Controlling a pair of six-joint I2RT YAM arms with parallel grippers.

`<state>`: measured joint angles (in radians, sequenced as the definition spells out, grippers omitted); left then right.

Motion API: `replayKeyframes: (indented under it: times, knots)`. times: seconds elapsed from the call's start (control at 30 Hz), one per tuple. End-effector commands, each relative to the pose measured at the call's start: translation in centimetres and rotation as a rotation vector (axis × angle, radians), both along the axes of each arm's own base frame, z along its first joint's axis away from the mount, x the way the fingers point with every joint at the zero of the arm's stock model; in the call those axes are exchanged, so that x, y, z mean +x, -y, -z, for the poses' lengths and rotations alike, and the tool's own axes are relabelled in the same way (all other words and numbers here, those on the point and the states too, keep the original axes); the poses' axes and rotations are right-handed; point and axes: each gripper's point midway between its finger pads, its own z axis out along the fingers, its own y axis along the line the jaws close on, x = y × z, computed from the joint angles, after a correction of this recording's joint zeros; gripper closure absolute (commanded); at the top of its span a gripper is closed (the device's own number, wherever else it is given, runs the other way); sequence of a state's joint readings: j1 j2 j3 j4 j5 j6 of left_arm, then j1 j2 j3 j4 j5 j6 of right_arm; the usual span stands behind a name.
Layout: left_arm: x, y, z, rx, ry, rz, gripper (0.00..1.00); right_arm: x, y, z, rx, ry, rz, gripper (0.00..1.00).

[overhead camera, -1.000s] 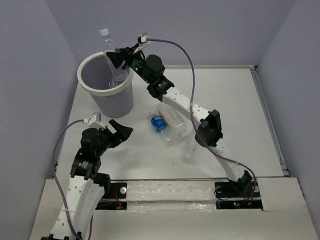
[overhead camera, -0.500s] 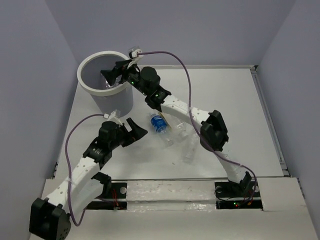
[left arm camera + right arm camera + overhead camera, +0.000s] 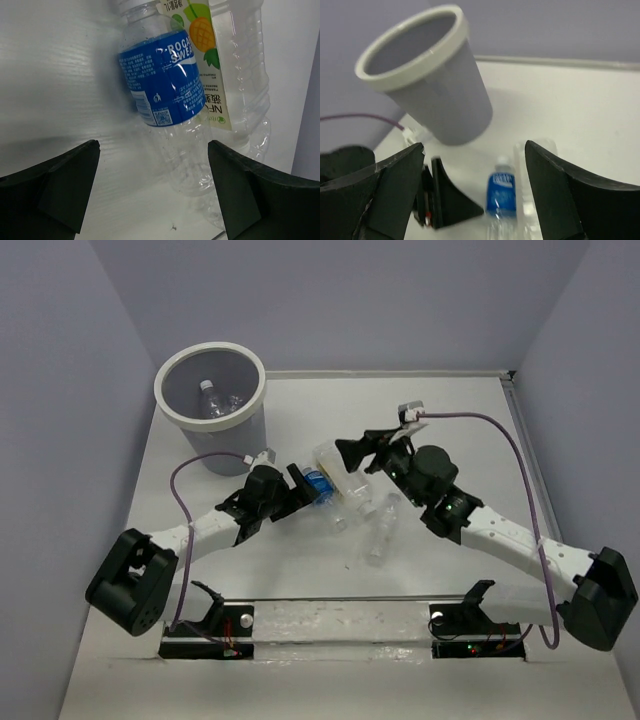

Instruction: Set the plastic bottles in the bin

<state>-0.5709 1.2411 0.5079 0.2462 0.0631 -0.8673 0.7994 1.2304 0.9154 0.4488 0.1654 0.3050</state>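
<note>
So the plastic bottles are split up. In the overhead view you've got one with a white cap (image 3: pixel 207 392) standing upright inside the bin (image 3: pixel 168 400), plus another clear shape beside it that's too blurry to call. The rest sit in a loose cluster mid-table: the blue-labelled bottle (image 3: pixel 318 486) lies on its side, touching the wider bottle with the yellow-orange label (image 3: pixel 333 462) just behind it, and a slim unlabelled bottle (image 3: pixel 377 540) lies a little nearer the arm bases. The bin stands upright in the far left corner, well apart from that cluster. Your left gripper (image 3: pixel 303 490) is down low right at the blue-labelled bottle, jaws spread wide and holding nothing. In its wrist view the blue label (image 3: pixel 162 90) sits between and just ahead of the two fingers (image 3: pixel 65 187), with the pineapple-print label (image 3: pixel 212 65) pressed against its far side. Your right gripper (image 3: pixel 358 455) hovers over the wider bottle, jaws also wide apart and empty. Its wrist camera looks past the fingertips at the bin, the blue bottle and the left gripper. Everything's on a white table (image 3: pixel 460 420).
</note>
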Motion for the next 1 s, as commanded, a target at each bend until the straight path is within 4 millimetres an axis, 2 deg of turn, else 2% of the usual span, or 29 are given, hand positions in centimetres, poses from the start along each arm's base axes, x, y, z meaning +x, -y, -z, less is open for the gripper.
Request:
replayKeyframes:
  times: [0.0,0.07,0.1,0.2,0.3,0.37,0.43,0.57,0.6,0.63,0.73,0.77,0.83,0.87,0.93,0.97]
  knots:
    - [3.5,1.6,-1.7,-0.045,0.087,-0.049,0.01,-2.2,5.9,10.6,-0.123,-0.268,0.168,0.14]
    - [4.4,2.3,-1.1,-0.053,0.077,-0.055,0.01,-3.5,7.4,12.6,-0.105,-0.333,0.194,0.14]
    - [5.0,2.0,-0.8,-0.038,0.078,-0.081,0.01,-4.5,8.9,14.5,-0.122,-0.370,0.222,0.14]
    - [5.9,2.7,0.5,-0.025,0.054,-0.084,0.01,-5.6,11.4,17.8,-0.128,-0.455,0.290,0.11]
    - [6.5,2.8,1.4,-0.014,0.041,-0.101,0.01,-6.2,12.0,19.8,-0.125,-0.519,0.307,0.02]
    - [6.7,2.9,2.0,-0.008,0.033,-0.109,0.01,-5.9,12.9,21.0,-0.124,-0.545,0.349,0.00]
    - [6.8,2.8,2.6,0.005,0.027,-0.114,0.06,-5.4,13.8,22.1,-0.141,-0.570,0.396,0.00]
    - [6.8,2.4,3.1,0.031,0.028,-0.132,0.20,-3.7,15.2,24.0,-0.147,-0.633,0.455,0.00]
    - [6.8,2.3,3.1,0.035,0.031,-0.136,0.21,-3.6,14.8,24.2,-0.146,-0.639,0.437,0.01]
    - [6.7,2.1,3.0,0.037,0.035,-0.134,0.30,-3.4,14.9,24.6,-0.143,-0.647,0.444,0.02]
    - [6.4,1.9,2.7,0.043,0.043,-0.130,0.40,-3.2,14.1,25.5,-0.152,-0.676,0.421,0.06]
    - [6.0,1.8,2.5,0.050,0.049,-0.122,0.47,-3.1,14.0,25.8,-0.154,-0.684,0.419,0.06]
    - [5.4,1.7,2.2,0.063,0.046,-0.107,0.48,-3.2,14.0,26.8,-0.172,-0.709,0.423,0.09]
    - [5.1,1.7,1.3,0.063,0.066,-0.092,0.48,-3.2,13.9,26.9,-0.168,-0.714,0.424,0.12]
    - [4.0,1.8,0.8,0.084,0.071,-0.067,0.49,-3.2,14.0,27.5,-0.168,-0.732,0.423,0.15]
    - [3.8,2.0,-0.9,0.072,0.104,-0.060,0.49,-3.3,13.9,27.6,-0.162,-0.738,0.420,0.16]
